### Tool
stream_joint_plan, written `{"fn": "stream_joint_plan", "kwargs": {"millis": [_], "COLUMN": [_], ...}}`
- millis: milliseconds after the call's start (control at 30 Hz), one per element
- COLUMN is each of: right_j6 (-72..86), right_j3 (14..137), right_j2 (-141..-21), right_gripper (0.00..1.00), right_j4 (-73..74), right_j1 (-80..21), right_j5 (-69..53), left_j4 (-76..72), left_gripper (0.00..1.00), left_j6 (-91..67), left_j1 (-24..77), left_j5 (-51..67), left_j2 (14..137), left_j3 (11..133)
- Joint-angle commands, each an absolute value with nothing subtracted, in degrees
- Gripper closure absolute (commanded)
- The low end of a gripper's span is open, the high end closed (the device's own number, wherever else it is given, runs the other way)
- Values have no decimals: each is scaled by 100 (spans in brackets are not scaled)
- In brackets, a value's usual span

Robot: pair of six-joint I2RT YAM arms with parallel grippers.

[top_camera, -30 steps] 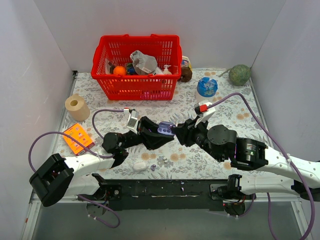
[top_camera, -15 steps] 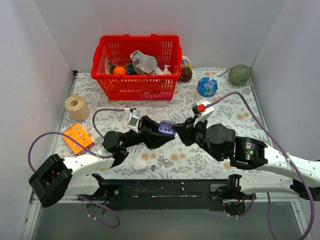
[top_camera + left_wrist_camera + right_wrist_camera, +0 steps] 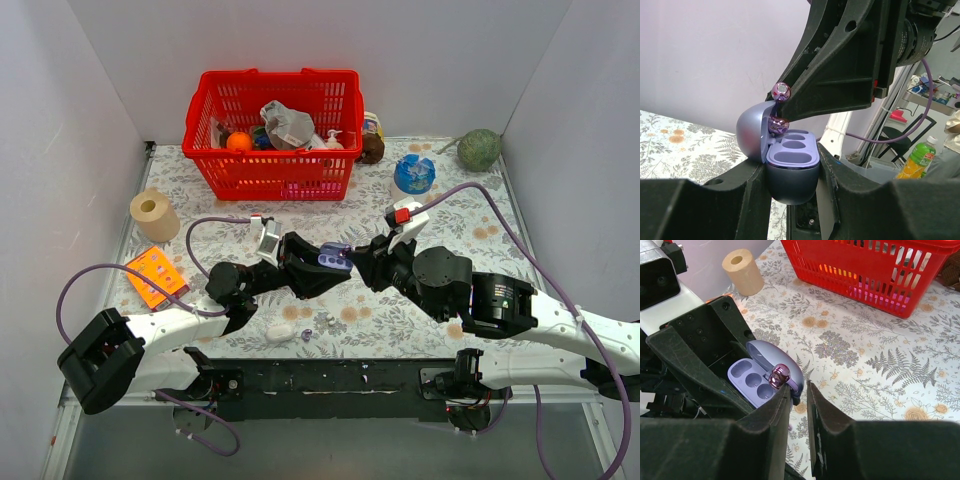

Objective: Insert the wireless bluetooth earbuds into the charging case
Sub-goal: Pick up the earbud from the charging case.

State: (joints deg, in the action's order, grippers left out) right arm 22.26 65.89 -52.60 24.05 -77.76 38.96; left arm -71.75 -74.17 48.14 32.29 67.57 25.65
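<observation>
I had the case up off the tabletop, clamped between my left fingers, which pressed on both of its sides. In the top view it sat near the middle, at 6 o'clock from the basket. Its lid stood open, tipped back toward 9 o'clock in the left wrist view. The wells looked empty in both wrist views, so I judged that no earbud was seated yet.

My right fingers reached in from 3 o'clock and hung just above the open case. They stood nearly together, with a thin gap between them. One earbud, shiny and purple, sat at the tip of one finger, over the lid's edge. I could not tell whether it was truly pinched or only perched there. A purple glint inside the lid just below it may have been its reflection.

By my reading the task was barely begun: this earbud had to go down into a well, and another had to follow. A dark bit on the tabletop at 6 o'clock from the case might have been that one, though it was too small to be sure.
</observation>
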Motion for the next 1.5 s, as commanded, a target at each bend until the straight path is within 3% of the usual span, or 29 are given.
{"fn": "stream_joint_plan", "kwargs": {"millis": [0,267,700,1467], "right_j6": [2180,2171,1995,1222], "right_j3": [6838,6838,6899,8331], "right_j2": [-5186,-5168,-5221,-5747], "right_gripper": [73,76,99,99], "right_j4": [2320,2329,2373,3646], "right_j1": [-7752,-7752,-7752,-7752], "right_j5": [4052,4061,3920,2585], "left_j4": [-7075,-6970,-6900,-6495], "left_gripper": [100,100,100,100], "left_j6": [-7304,-7304,-7304,-6935], "left_j1": [4878,4878,4878,4878], "left_j5": [3305,3296,3313,3260], "left_j2": [6583,6609,6565,6241], "left_j3": [2716,2742,2725,2602]}}
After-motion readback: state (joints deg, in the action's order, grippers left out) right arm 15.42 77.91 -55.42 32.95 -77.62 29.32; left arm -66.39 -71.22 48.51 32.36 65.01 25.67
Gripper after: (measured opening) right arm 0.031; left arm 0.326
